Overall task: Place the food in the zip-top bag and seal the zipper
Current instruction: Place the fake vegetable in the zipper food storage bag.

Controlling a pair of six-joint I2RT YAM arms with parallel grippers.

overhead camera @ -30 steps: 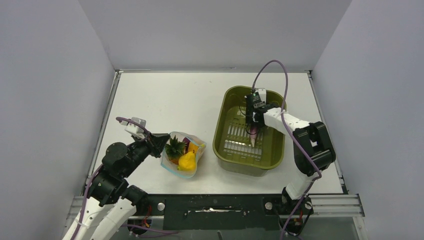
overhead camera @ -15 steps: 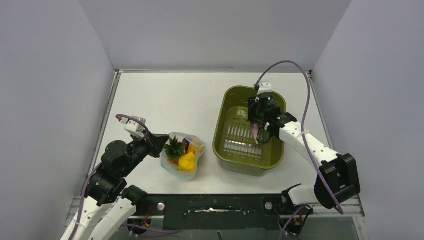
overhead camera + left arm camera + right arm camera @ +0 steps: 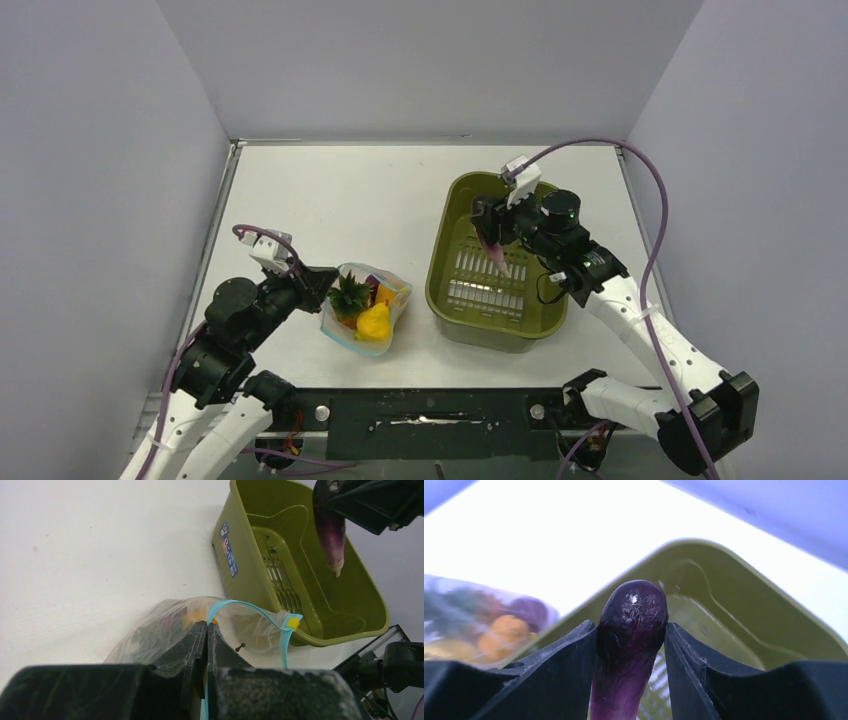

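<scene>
Right fingers point(image 3: 566, 672) clamp a purple piece point(image 3: 631, 630), tip hanging down, above the basin point(image 3: 490, 335). The part-filled bag point(image 3: 365, 305) lies on the tabletop point(image 3: 320, 200) well to their left, its zipper point(image 3: 240, 603) edge pinched by the tightly closed left fingers point(image 3: 192, 647).

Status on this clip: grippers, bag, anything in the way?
Left gripper shut on bag rim, mouth open. Right gripper holds purple piece above basin. Nothing between basin and bag.
</scene>
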